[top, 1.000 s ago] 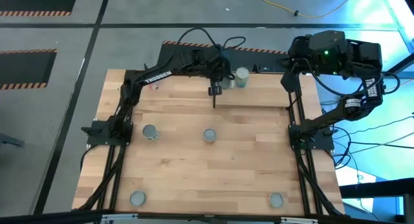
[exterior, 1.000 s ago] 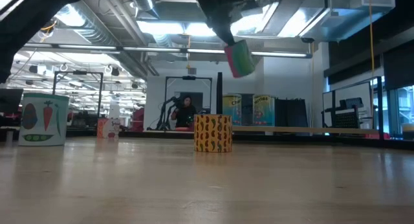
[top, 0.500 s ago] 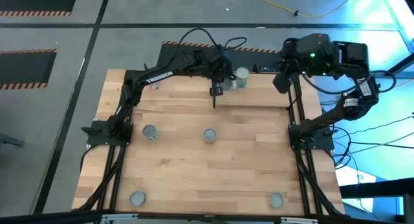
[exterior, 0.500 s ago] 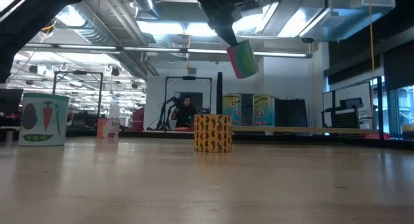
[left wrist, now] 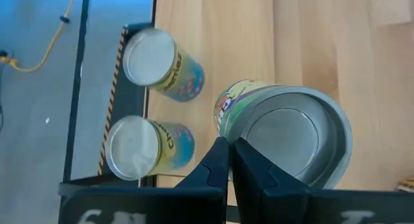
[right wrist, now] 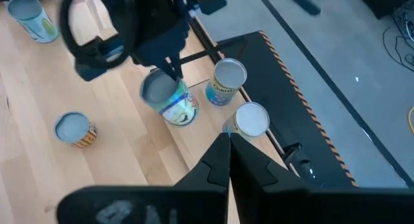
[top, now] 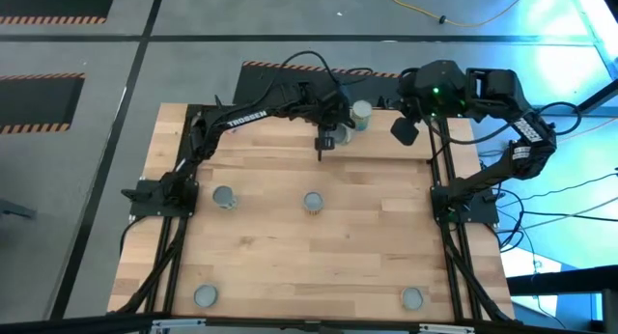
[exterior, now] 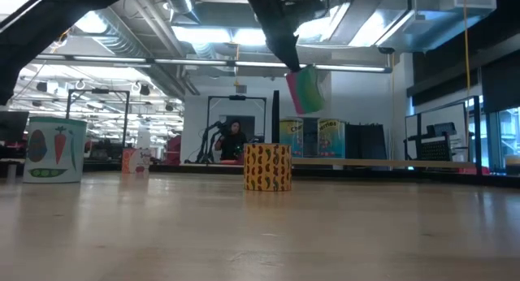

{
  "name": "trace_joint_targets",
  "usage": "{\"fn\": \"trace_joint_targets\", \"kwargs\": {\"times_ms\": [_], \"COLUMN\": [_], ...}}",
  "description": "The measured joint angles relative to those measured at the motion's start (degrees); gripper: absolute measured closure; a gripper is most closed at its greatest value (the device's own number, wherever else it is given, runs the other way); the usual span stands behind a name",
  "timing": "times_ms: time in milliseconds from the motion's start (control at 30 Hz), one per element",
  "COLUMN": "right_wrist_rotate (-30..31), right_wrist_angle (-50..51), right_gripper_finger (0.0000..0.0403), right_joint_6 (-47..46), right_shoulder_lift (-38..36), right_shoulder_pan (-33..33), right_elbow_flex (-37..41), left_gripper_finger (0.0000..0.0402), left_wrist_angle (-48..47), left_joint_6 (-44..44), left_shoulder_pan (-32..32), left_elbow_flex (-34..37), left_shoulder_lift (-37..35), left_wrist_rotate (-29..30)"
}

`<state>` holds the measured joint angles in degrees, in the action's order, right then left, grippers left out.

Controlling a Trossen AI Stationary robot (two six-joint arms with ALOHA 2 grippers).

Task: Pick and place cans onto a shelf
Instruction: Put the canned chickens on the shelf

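Currently the left gripper (top: 329,139) holds a green-labelled can (exterior: 306,89), fingers closed on its rim, above the bench (top: 290,247); right gripper (top: 405,131) fingers are closed, empty.

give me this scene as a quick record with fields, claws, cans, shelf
left claw: shut on held can, lifted near the table's far edge
right claw: shut, empty, above the far right corner
shelf: light wood board at the far edge
cans on shelf: two, upright, side by side
cans on table: five, upright, apart
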<state>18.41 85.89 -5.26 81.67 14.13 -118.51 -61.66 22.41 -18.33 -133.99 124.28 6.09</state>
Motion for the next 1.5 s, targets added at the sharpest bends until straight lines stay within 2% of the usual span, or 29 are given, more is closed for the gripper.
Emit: {"fn": "trace_joint_targets", "kwargs": {"times_ms": [667, 900, 1033, 1300, 1500], "right_wrist_rotate": [0.0, 0.0, 0.0, 0.0, 0.0], "right_wrist_angle": [-0.9, -0.9, -0.8, -0.8, -0.8], "right_gripper_finger": [0.0393, 0.0393, 0.0393, 0.0393, 0.0393], "right_joint_6": [2.8, 2.8, 2.9, 3.0, 4.3], "right_shoulder_lift": [-0.1, -0.1, -0.1, -0.1, -0.1], "right_shoulder_pan": [0.0, 0.0, 0.0, 0.0, 0.0], "right_elbow_flex": [-0.4, -0.4, -0.4, -0.4, -0.4], "left_gripper_finger": [0.0401, 0.0401, 0.0401, 0.0401, 0.0401], "left_wrist_angle": [3.0, 4.6, 7.0, 6.8, 6.8], "left_joint_6": [-2.3, -16.1, -25.9, -46.1, -52.1], "left_shoulder_pan": [5.4, 5.4, 6.6, 4.8, 2.4], "left_elbow_flex": [0.0, 0.1, 0.1, 0.1, 0.1], "left_shoulder_lift": [3.2, 6.1, 6.7, 6.7, 6.7], "left_wrist_rotate": [-1.4, -0.4, 5.0, 5.4, 5.2]}}
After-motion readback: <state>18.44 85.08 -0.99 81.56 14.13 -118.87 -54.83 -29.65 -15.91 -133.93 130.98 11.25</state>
